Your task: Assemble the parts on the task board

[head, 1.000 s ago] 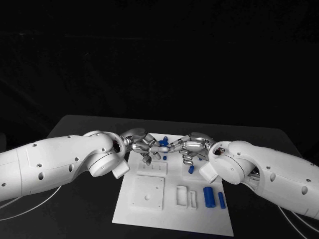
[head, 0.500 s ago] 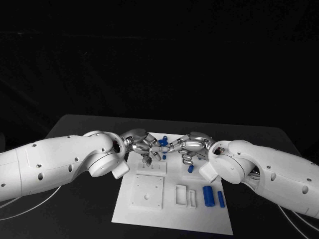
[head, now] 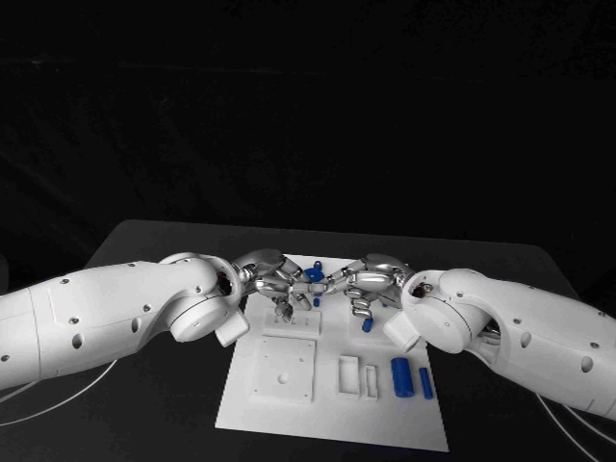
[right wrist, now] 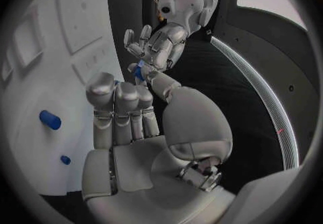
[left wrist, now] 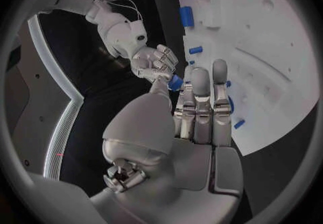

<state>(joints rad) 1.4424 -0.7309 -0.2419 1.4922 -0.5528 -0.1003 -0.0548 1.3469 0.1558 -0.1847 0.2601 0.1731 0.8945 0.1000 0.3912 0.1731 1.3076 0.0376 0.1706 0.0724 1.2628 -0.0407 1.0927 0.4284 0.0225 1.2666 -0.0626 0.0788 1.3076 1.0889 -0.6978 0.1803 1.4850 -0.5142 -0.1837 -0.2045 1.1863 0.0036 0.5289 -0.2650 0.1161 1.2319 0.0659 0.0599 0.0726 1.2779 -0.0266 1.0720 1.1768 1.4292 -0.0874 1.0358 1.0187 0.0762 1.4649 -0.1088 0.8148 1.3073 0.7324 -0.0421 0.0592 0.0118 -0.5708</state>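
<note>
Black table (head: 156, 241); task board (head: 322, 423) mid-assembly. Right hand pinches a blue part (head: 314, 275), left hand partly open beside it. Loose cylinders (head: 404, 377) nearer the right hand's wrist remain unplaced.

Far end of the board (head: 329, 419) looks crowded to me, both hands (head: 273, 279) (head: 364, 286) meeting over a part (head: 314, 274); near end lies open beside two cylinders (head: 404, 377).

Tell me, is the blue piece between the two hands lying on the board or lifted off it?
Lifted: the blue part is pinched between right hand fingertips above the task board.
</note>
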